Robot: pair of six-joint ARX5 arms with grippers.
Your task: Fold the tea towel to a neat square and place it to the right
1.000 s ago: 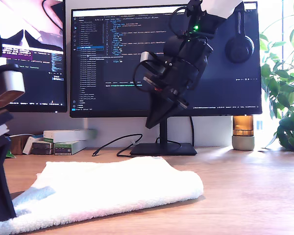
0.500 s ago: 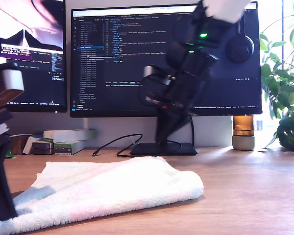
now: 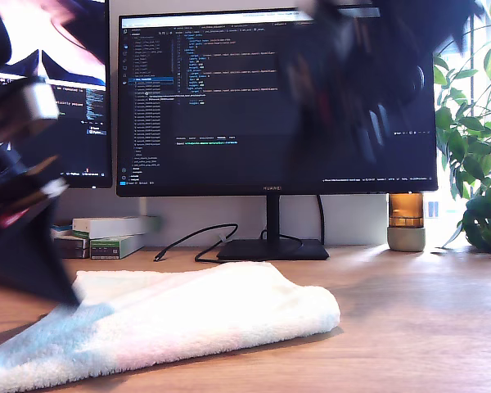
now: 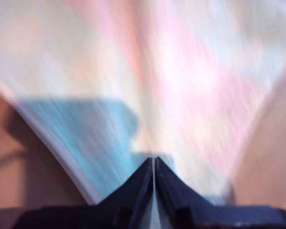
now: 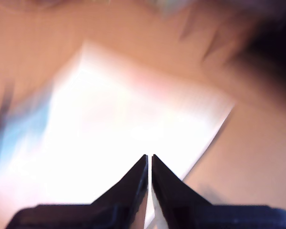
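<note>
The tea towel (image 3: 213, 315), fluffy and whitish with faint pink and mint tints, lies folded on the wooden desk (image 3: 425, 327) toward the exterior view's left. My first gripper (image 3: 65, 299) hangs just above the towel's end at that view's left, motion-blurred. In the first wrist view its fingers (image 4: 153, 160) are shut with nothing between them, over the towel (image 4: 181, 71). My second gripper (image 3: 368, 90) is a dark blur high in front of the monitor. It is shut and empty (image 5: 149, 156), well above the towel (image 5: 133, 114).
A big monitor (image 3: 229, 98) on a stand (image 3: 272, 246) is behind the towel, a second screen (image 3: 74, 90) beside it. Small boxes (image 3: 106, 236), a black cable (image 3: 188, 241), an amber jar (image 3: 406, 221) and a plant (image 3: 475, 139) line the back.
My first gripper has lifted off the towel's end and swung up and toward the exterior view's right. My second gripper has risen quickly toward that view's upper right. The towel has not moved.
</note>
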